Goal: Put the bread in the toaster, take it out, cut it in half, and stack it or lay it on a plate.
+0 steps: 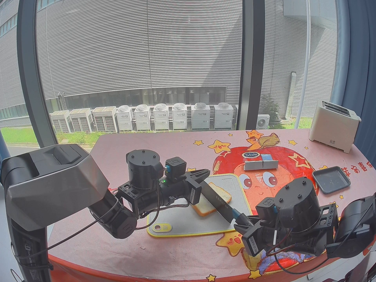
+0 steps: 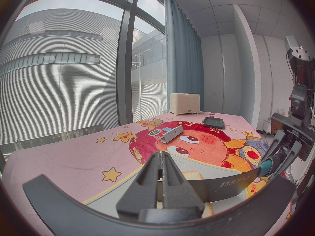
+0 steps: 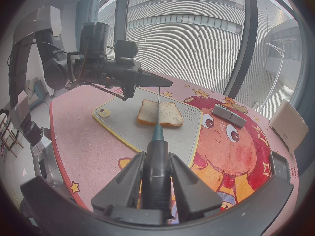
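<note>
The bench (image 1: 117, 149) wears a pink cartoon cloth. A cream toaster (image 1: 334, 125) stands at its far right corner. A grey cutting board (image 1: 184, 220) with a yellow edge lies at the near middle.

The left end effector (image 1: 203, 174) hovers over the board's far side, its fingers pressed together. Its tip is right at the far end of the knife blade; contact cannot be made out. The right end effector (image 3: 157, 158), at the board's near right corner, pinches the knife handle.

A dark square plate (image 1: 331, 179) lies to the right, in front of the toaster. One slice of bread (image 3: 169, 113) lies flat on the board, whole. The knife (image 1: 217, 202) slants across the slice's middle, blade edge down. A small grey block (image 1: 261, 163) rests beyond the board.
</note>
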